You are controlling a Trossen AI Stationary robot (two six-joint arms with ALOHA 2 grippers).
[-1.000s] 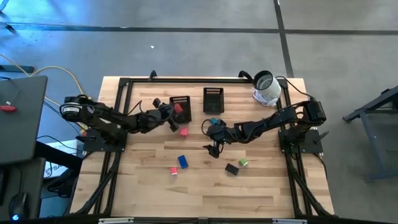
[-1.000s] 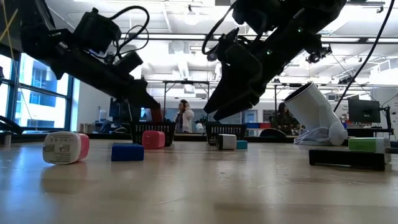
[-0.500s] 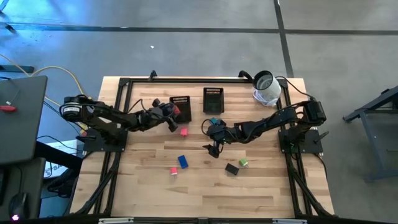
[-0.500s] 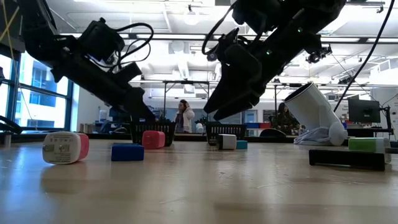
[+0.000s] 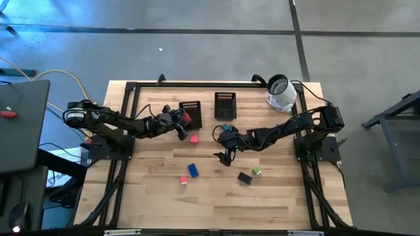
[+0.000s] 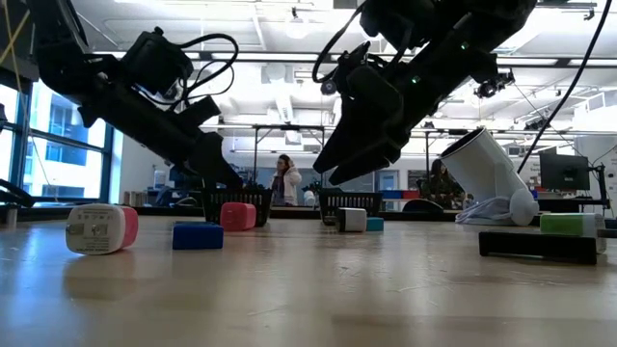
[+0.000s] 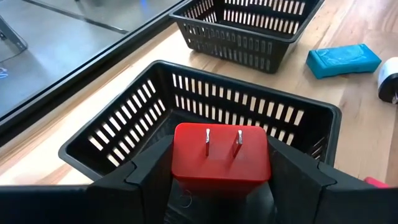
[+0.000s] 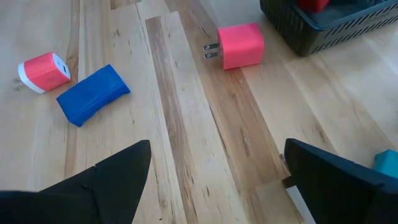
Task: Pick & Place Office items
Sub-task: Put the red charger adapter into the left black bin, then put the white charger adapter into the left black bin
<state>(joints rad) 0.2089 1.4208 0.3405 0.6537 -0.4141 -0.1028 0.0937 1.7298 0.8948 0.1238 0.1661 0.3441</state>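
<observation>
Red plug (image 7: 221,152): blocky red charger, two metal prongs upright on its top face; clamped between the left gripper's (image 7: 221,186) dark fingers (image 7: 149,177), over the near wall of the left mesh tray (image 7: 124,134).
Left mesh tray: black, slotted walls, rectangular; apparently nothing else inside, though the floor is mostly hidden.
Second mesh tray (image 7: 249,28): same build, just beyond the first.
Teal piece (image 7: 343,60): flat block on the wood beside the second tray.
Pink plug (image 8: 240,46): pink cube, prongs sideways, on the table (image 5: 282,196) near the left tray's corner.
Blue piece (image 8: 93,94): flat oblong, beside a pink-and-white charger (image 8: 42,71).
Black piece (image 5: 244,177), green piece (image 5: 256,172): side by side, toward the table's front.
Right gripper (image 8: 214,180): fingers spread wide, empty, above bare wood at mid-table.
White cylinder (image 5: 281,92): on its side at the far right corner.
</observation>
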